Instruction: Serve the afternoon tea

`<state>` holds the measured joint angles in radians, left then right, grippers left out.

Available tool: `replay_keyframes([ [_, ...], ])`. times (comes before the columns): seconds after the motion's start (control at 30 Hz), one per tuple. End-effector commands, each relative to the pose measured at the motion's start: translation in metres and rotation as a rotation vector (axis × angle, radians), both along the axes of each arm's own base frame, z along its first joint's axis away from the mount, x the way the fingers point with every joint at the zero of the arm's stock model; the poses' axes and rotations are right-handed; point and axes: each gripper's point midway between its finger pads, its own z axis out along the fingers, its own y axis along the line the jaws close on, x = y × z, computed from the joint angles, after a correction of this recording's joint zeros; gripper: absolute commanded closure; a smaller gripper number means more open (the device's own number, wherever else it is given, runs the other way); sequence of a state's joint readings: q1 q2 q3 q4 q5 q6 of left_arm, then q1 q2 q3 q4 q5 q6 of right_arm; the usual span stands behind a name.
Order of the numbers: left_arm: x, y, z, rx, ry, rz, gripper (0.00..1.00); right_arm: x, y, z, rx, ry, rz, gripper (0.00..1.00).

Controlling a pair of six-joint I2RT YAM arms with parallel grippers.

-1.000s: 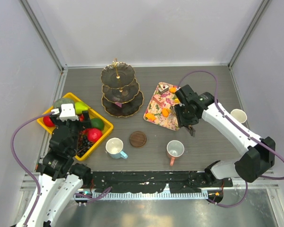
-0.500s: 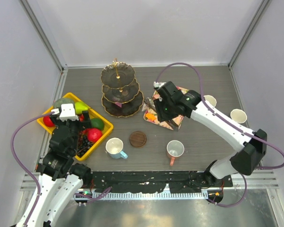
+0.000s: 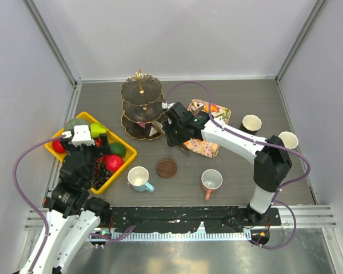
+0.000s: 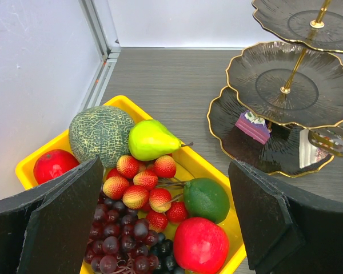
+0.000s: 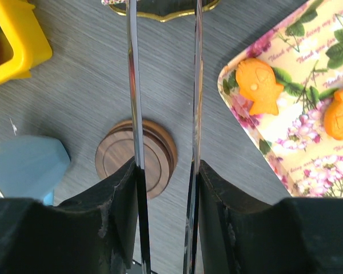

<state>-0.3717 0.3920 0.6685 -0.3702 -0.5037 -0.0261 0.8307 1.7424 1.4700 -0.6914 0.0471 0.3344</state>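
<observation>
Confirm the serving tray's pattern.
Rectangular serving tray: pink flowers, green leaves on cream; clearest in right wrist view.

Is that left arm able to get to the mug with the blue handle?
Probably yes: the mug stands in the open right beside the yellow crate, over which the left gripper hangs open, with nothing between them.

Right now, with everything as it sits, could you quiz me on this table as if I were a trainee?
1. True or false: the left hand is gripping a piece of fruit from the yellow crate.
2. What does the right hand hold? A) metal tongs B) a spoon C) a pear
3. How many mugs stand on the table?

Key: 1. False: its fingers are wide open. 2. A. 3. Four: the blue-handled one, a pinkish mug, a dark mug and a white mug.
</observation>
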Motion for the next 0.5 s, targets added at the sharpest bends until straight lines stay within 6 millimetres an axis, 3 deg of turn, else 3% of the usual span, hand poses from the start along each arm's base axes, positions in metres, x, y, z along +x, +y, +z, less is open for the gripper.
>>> replay_keyframes([
  [0.0, 0.002, -0.001, 0.013, -0.032, -0.057, 0.002, 0.01, 0.02, 0.033, 0.03, 0.133, -0.101, 0.003, 0.62],
  [0.23, 0.001, -0.001, 0.014, -0.037, -0.06, 0.001, 0.01, 0.035, 0.048, 0.021, 0.156, -0.138, 0.0, 0.62],
  [0.47, 0.001, -0.001, 0.014, -0.037, -0.06, -0.002, 0.01, 0.049, 0.055, -0.005, 0.13, -0.152, -0.028, 0.62],
])
